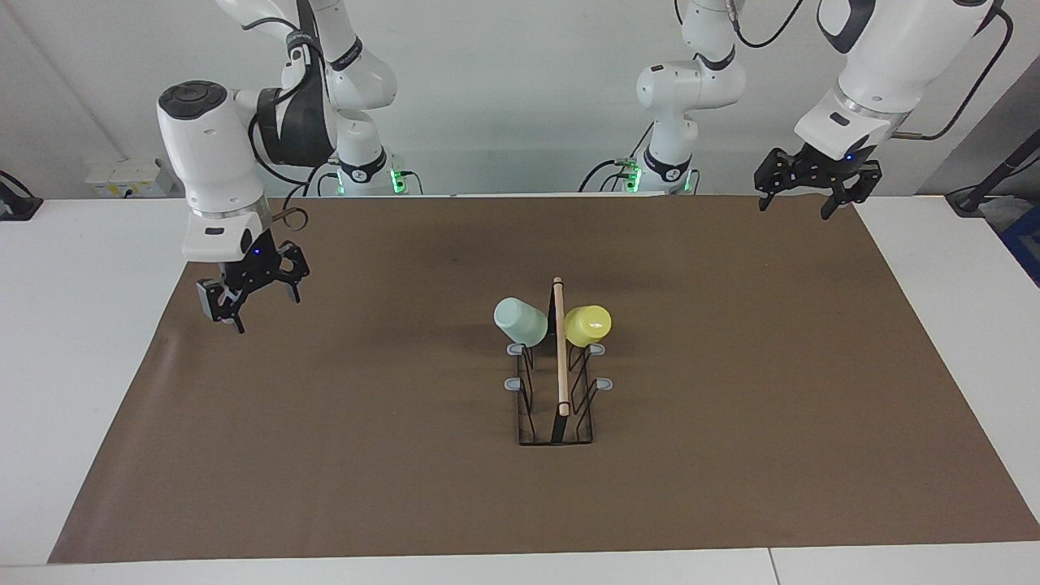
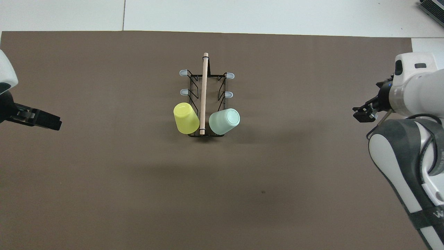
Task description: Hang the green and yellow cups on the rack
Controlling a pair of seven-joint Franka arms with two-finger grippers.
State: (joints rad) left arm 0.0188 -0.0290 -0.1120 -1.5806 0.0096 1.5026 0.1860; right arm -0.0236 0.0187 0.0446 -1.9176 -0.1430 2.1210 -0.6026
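Note:
The black wire rack (image 1: 557, 406) with a wooden rod (image 1: 560, 349) stands mid-table; it also shows in the overhead view (image 2: 205, 80). The mint green cup (image 1: 520, 320) hangs upside down on the prong nearest the robots, on the right arm's side (image 2: 224, 121). The yellow cup (image 1: 588, 324) hangs the same way on the left arm's side (image 2: 186, 118). My right gripper (image 1: 256, 307) is open and empty, pointing down over the mat's edge at the right arm's end (image 2: 364, 113). My left gripper (image 1: 806, 201) is open and empty, waiting over the mat's side at the left arm's end (image 2: 41, 119).
A brown mat (image 1: 325, 455) covers most of the white table (image 1: 73, 341). Several grey-tipped prongs (image 1: 513, 383) of the rack, farther from the robots than the cups, are bare. A white socket box (image 1: 126, 177) sits at the table's edge by the wall.

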